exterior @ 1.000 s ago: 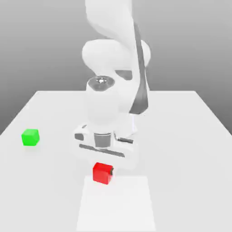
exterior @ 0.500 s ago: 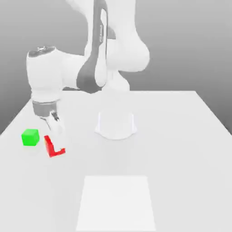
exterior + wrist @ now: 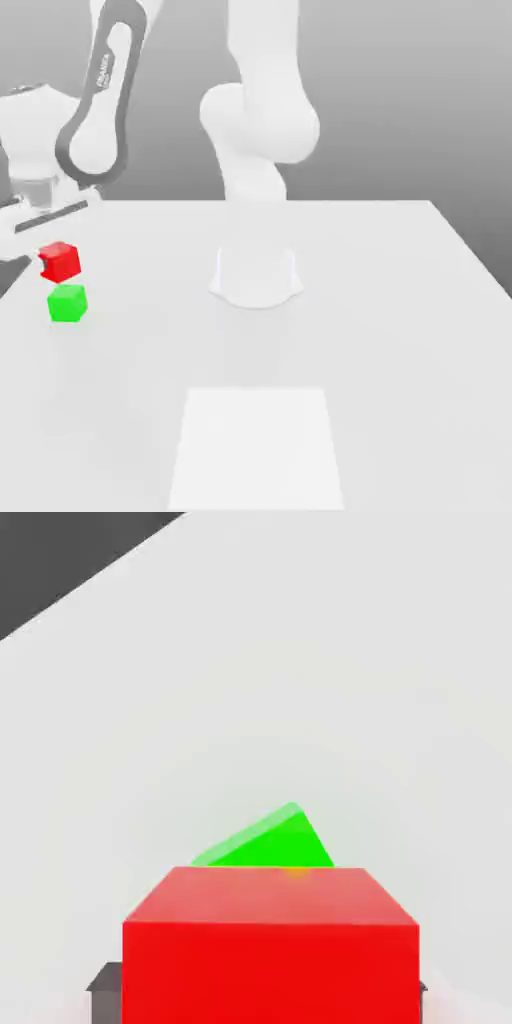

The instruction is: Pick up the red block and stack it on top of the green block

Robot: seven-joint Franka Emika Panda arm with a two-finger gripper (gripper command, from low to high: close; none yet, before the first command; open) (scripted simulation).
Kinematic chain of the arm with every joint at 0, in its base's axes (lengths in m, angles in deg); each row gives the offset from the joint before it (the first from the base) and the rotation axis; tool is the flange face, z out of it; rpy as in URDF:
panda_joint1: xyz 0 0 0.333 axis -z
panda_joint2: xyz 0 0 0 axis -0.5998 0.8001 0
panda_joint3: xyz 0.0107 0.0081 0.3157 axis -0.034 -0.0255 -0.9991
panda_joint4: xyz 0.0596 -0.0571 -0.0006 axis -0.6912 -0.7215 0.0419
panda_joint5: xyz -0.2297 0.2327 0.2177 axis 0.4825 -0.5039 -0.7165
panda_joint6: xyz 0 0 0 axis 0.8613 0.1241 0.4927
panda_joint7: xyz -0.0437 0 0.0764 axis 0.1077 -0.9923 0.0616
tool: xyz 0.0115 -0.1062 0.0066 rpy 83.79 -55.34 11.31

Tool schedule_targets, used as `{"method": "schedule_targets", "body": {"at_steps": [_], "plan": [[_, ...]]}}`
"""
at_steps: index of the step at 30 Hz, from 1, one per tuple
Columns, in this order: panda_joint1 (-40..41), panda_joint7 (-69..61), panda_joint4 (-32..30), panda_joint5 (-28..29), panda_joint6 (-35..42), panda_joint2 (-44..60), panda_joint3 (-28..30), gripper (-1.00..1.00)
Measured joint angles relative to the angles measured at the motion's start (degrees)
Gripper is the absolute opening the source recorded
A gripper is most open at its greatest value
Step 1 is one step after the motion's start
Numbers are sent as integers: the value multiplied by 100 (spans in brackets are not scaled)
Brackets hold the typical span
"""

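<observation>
The gripper (image 3: 52,255) pinches the red block (image 3: 60,261) just above the green block (image 3: 67,302) (not touching). The white table (image 3: 380,330) carries a paler square patch (image 3: 256,448) near its front edge, well apart from both.

Exterior view, my arm at the view's left edge | fingers (image 3: 45,258) closed on red block (image 3: 60,261), which I hold clear of the bench (image 3: 380,330) | green block (image 3: 67,303) rests on bench just below the red block, a small gap between them.
</observation>
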Motion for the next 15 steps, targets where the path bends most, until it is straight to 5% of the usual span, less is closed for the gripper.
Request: {"method": "schedule_targets", "body": {"at_steps": [1,2,8,15], "plan": [[28,-174,4,-249,-159,182,-89,-100],[68,-307,7,-440,-276,318,-165,100],[76,-380,9,-543,-329,386,-188,100],[342,450,-16,639,562,-606,-146,100]]}}
